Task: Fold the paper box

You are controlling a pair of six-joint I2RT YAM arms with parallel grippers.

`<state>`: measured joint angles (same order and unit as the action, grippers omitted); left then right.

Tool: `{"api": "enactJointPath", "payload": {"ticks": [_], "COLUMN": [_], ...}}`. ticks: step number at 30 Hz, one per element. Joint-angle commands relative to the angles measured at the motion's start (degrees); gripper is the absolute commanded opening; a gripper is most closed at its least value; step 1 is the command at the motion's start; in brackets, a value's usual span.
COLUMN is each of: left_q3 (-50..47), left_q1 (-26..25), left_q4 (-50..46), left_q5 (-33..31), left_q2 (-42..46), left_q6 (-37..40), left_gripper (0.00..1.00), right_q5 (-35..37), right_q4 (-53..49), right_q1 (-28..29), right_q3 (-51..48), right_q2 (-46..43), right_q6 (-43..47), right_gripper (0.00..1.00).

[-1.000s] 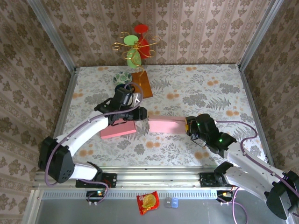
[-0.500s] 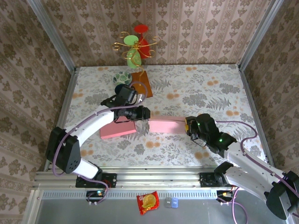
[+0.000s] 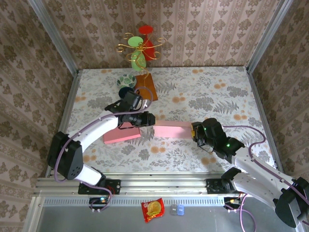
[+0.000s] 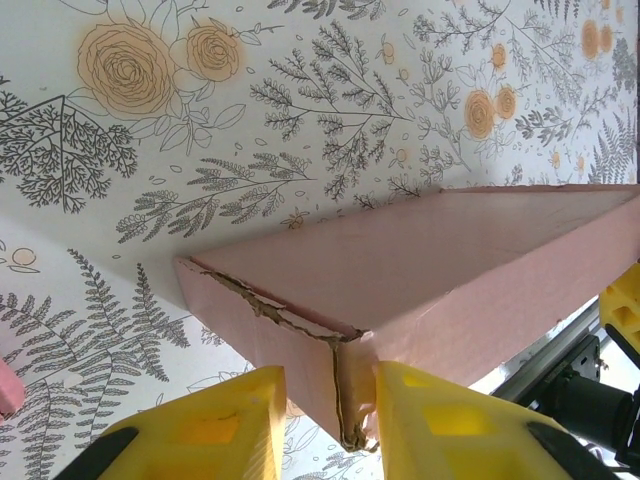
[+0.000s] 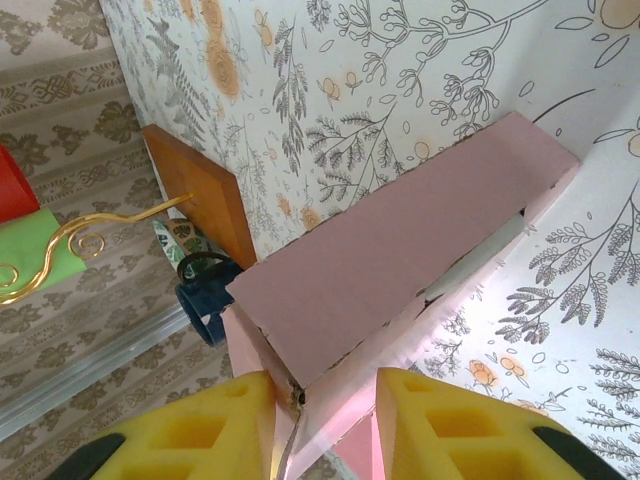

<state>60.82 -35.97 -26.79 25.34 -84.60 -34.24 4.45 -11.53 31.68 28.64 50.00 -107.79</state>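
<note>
Well, paper box (image 3: 172, 130): middle of the surface (image 3: 217, 92), between both arms.
Left pincer (image 4: 330, 420): part open at its end corner.
Right pincer (image 5: 325, 425): part open too, at the other end.
Handling: I reckon light, floppy, crushable; grip near folds, gently.

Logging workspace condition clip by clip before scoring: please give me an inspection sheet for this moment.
Surface: floral-print tabletop, no spills seen.
Job's things: pink paper box at centre, partly formed, with ragged corner seams; shallow pink box part lying to its left.
Clutter: gold wire stand on a wooden base, patterned round bowl and dark blue cup at the far side; red snack packet on the near ledge.
Grippers: left gripper part open at the box's left end corner; right gripper part open at its right end corner.
Cables: purple cables along both arms, clear of the box.
Surroundings: damask-patterned walls, metal frame.
</note>
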Motion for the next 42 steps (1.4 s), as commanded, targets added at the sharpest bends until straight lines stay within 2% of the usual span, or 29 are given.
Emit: {"api": "enactJointPath", "payload": {"ticks": [1,10,14,16,21,26,36,40,42], "left_q3": [-2.56,-4.87,-6.02,-6.52,-8.35,-10.31,-13.56,-15.93,-16.93], "left_q1": [-0.24,-1.12,-1.52,-1.62,-2.18,-2.97,-5.81,-6.74,-7.35], "left_q4": [-1.87,-0.87,0.26,0.89,3.03,5.16,8.27,10.38,11.77], "left_q5": [-1.26,-2.40,-3.01,-3.43,-5.00,-6.58,-9.05,-10.40,-10.60], "left_q2": [0.31,0.18,0.74,1.34,3.60,5.64,8.23,10.07,10.93], "left_q6": [1.28,2.61,3.02,3.21,4.06,4.42,4.51,4.40,4.45], "left_gripper": [0.29,0.25,0.24,0.24,0.22,0.22,0.22,0.22,0.22], "right_q5": [-0.30,-2.97,-3.96,-3.15,-0.03,-1.85,-4.43,-6.74,-9.49], "right_q4": [-9.84,-16.61,-16.13,-15.05,-10.38,-4.51,4.70,8.95,10.10], "right_q1": [-0.39,-1.02,-1.17,-1.10,-1.16,-1.18,-2.11,-3.51,-4.44], "right_q3": [-1.00,-0.77,-0.84,0.24,5.97,6.00,-0.92,-3.16,-4.08], "right_q2": [1.29,2.86,3.02,2.44,0.57,0.23,3.29,4.61,5.17], "right_q6": [0.53,0.49,0.55,1.71,8.92,4.68,0.15,1.93,3.06], "right_gripper": [0.34,0.35,0.36,0.42,0.69,0.79,0.78,0.72,0.63]}}
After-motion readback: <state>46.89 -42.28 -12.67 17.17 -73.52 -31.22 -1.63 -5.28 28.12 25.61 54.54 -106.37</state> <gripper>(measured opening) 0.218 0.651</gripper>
